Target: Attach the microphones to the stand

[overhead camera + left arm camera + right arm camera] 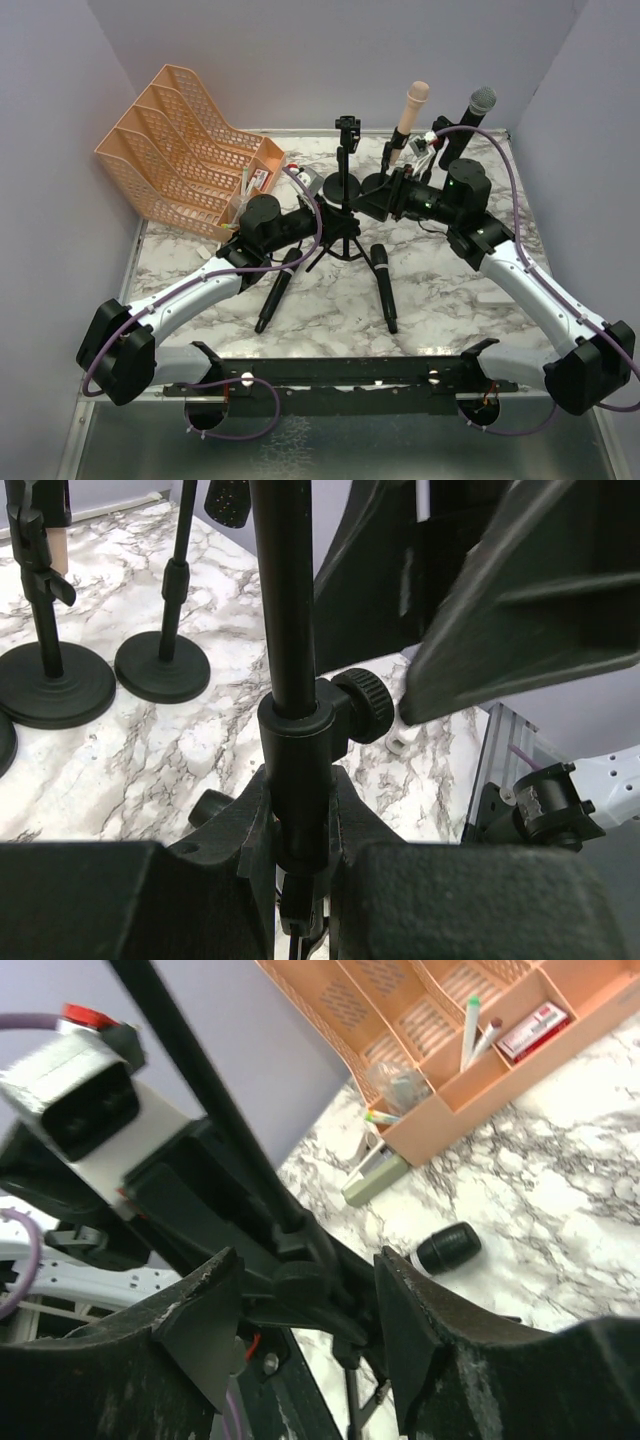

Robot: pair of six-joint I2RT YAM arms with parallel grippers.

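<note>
A black tripod stand (346,215) stands mid-table with an empty clip (347,126) on top. My left gripper (324,216) is shut on its pole at the collar (298,730), seen close in the left wrist view (300,805). My right gripper (376,205) is open, its fingers either side of the collar's knob (305,1282) without touching it. Two black microphones lie on the table, one left (276,290) and one right (384,285). The pink microphone (411,108) and the grey-headed microphone (472,118) sit upright in stands at the back.
An orange mesh desk organizer (185,145) with pens stands at the back left, also in the right wrist view (440,1030). Round stand bases (55,685) (162,667) sit behind the tripod. A pale block (375,1175) lies near the organizer.
</note>
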